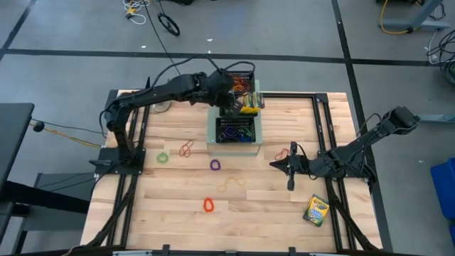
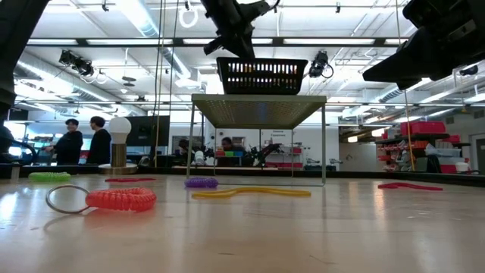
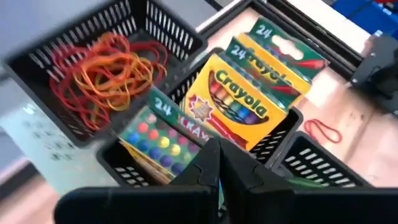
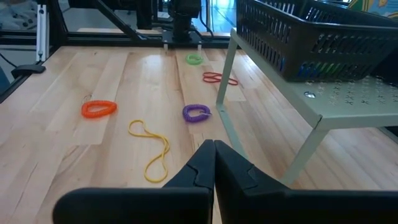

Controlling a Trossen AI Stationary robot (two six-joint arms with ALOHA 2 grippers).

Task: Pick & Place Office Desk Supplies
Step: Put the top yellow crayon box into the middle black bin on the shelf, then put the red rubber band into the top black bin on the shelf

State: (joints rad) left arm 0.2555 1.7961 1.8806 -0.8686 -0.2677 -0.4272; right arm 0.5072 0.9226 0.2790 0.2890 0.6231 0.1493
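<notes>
Orange coiled loop (image 2: 120, 199) lay nearest me; left gripper (image 3: 219, 163) hung closed above yellow-green crayon boxes (image 3: 239, 102), right gripper (image 4: 213, 160) closed, both empty.

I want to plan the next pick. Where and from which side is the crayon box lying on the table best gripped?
Grip the crayon box across its two long edges, coming straight down from above. It lies flat and alone on the wood near the right arm, turned slightly askew, so the right pincer would likely need to turn to match. Its thin sides give little to hold.
</notes>
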